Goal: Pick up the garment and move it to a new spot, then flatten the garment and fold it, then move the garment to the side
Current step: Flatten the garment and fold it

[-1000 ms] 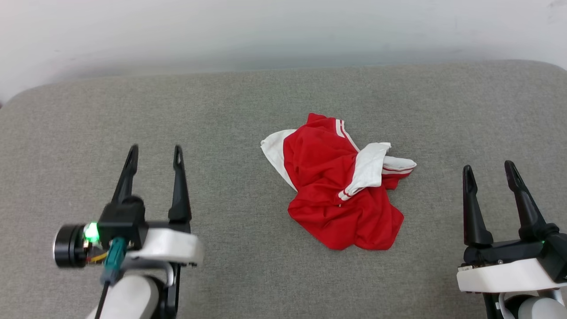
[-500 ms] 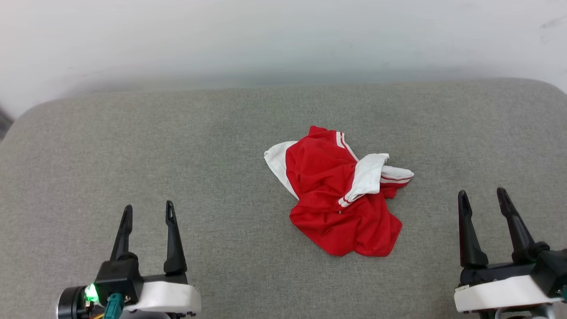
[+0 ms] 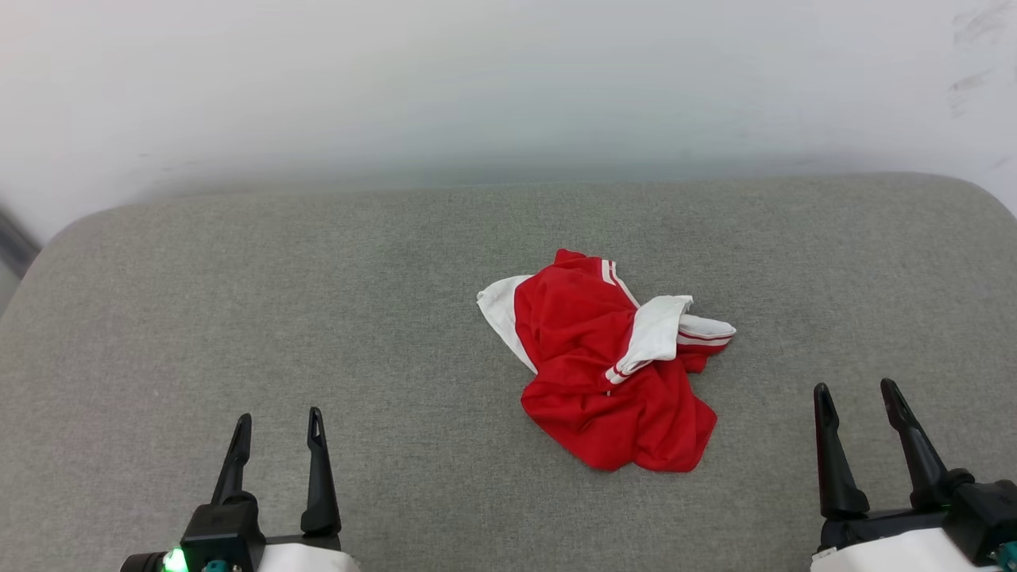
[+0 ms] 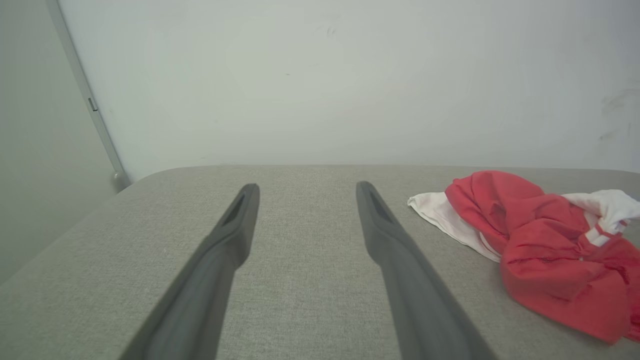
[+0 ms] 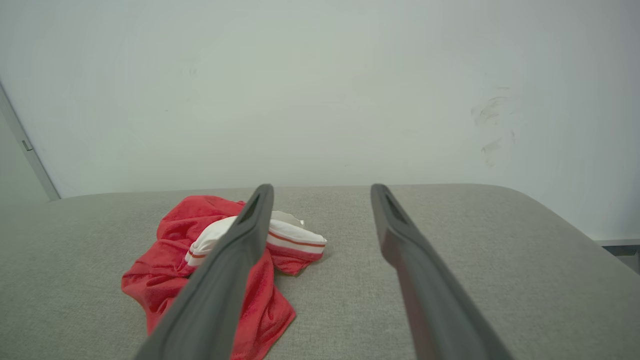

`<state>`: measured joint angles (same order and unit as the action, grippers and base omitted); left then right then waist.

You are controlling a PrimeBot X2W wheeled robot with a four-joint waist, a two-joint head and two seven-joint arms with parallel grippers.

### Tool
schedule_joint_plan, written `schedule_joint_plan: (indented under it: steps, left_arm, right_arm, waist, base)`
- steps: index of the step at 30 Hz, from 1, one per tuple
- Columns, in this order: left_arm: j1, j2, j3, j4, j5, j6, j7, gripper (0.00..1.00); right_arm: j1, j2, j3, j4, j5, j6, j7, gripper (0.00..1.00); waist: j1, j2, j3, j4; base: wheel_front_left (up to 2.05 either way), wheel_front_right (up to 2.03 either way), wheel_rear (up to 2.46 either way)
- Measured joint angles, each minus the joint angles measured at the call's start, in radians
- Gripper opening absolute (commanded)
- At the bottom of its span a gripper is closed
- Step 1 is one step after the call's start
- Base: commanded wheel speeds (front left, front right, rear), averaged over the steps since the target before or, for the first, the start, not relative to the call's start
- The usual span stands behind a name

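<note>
The garment sits crumpled on grey cushion between left hand and right hand (both spread, empty).

Head view: left end effector at 7 o'clock and right end effector at 5 o'clock, both cut off below the finger bases by the bottom edge. The garment, crumpled, hides much of its own cloth in folds. Left wrist view: its 3 o'clock part is cropped. Right wrist view: one finger covers its middle. A dark strip at 9 o'clock, blurred, perhaps a rail.
</note>
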<state>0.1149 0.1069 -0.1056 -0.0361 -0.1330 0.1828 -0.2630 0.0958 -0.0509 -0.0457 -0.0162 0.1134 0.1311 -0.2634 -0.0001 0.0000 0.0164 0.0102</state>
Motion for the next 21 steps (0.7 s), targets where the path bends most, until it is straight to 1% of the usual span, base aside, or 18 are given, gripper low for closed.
schedule_joint_plan:
  steps: [7,9,11,13,16,19,21]
  left_arm:
    - [0.004,-0.020,0.031,0.012,0.025,-0.034,0.000,1.00]
    - [0.001,-0.025,0.054,0.018,0.018,-0.035,0.000,1.00]
    - [-0.015,-0.025,0.074,0.037,0.007,-0.052,0.000,1.00]
    - [-0.052,-0.018,0.085,0.045,0.010,-0.072,0.000,1.00]
    - [-0.139,0.012,0.093,0.073,0.018,-0.112,0.000,1.00]
    - [-0.245,0.040,0.094,0.110,0.010,-0.160,0.000,1.00]
    - [-0.335,0.070,0.087,0.148,0.010,-0.193,0.000,1.00]
  right_arm:
    - [0.001,0.000,0.004,0.000,0.002,0.000,0.000,1.00]
    - [0.000,0.000,0.008,0.000,0.002,0.000,0.000,1.00]
    - [-0.002,0.000,0.011,-0.001,0.003,0.000,0.000,1.00]
    - [-0.009,0.000,0.015,-0.002,0.003,0.000,0.000,1.00]
    - [-0.026,0.000,0.017,-0.009,0.003,0.000,0.000,1.00]
    - [-0.044,0.000,0.016,-0.019,0.003,0.000,0.000,1.00]
    - [-0.057,0.000,0.012,-0.028,0.001,0.000,0.000,1.00]
  waist:
    - [0.0000,0.0000,-0.003,-0.005]
    - [0.0000,0.0000,-0.001,-0.009]
    - [0.0000,0.0000,0.002,-0.013]
    - [0.0001,0.0000,0.011,-0.018]
    - [0.0001,0.0000,0.029,-0.023]
    - [0.0001,0.0000,0.054,-0.029]
    - [0.0001,0.0000,0.076,-0.032]
  base:
    - [0.00,0.00,0.00]
    - [0.00,0.00,0.00]
    - [0.00,0.00,0.00]
    - [0.00,0.00,0.00]
    - [0.00,0.00,0.00]
    - [0.00,0.00,0.00]
    - [0.00,0.00,0.00]
